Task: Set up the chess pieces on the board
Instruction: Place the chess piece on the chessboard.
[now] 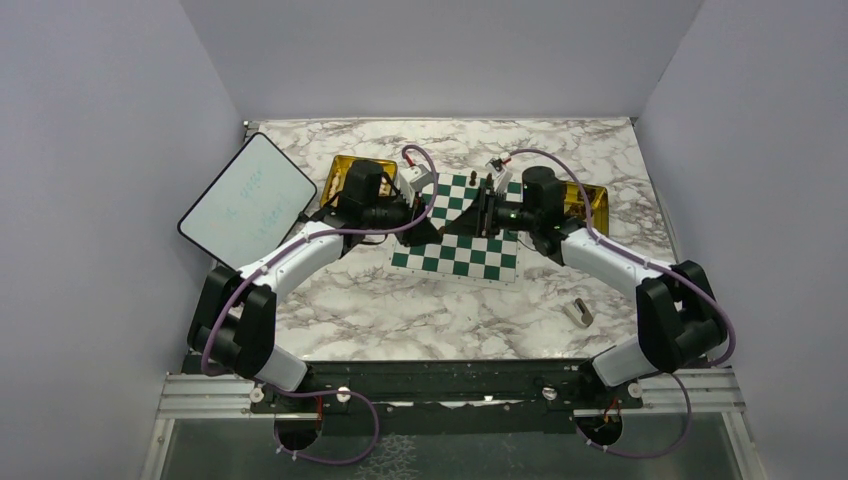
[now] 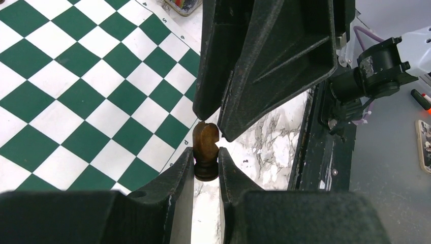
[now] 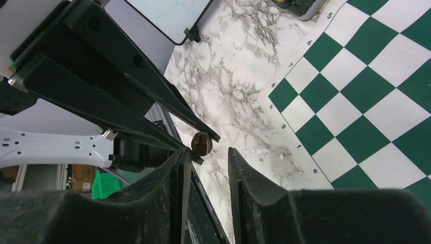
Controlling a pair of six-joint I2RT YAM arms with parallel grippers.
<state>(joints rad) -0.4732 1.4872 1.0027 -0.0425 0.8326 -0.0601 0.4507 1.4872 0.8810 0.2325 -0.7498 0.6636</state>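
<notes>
Above the board (image 1: 458,250), left gripper (image 2: 206,160) is clenching a dark knight (image 2: 205,145) by its base. Right gripper (image 3: 207,152) is sitting parted beside it, not gripping. Board is looking almost bare, so nearly all placing is remaining.

Left arm (image 1: 290,252), right arm (image 1: 612,262): white link shells, black joints; purple cables (image 1: 726,335) alongside; black textured end effector fingers (image 2: 152,208).

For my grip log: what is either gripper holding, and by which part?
A dark brown knight, pinched at its base by the left gripper. The right gripper stands open around its head and does not appear clamped.
</notes>
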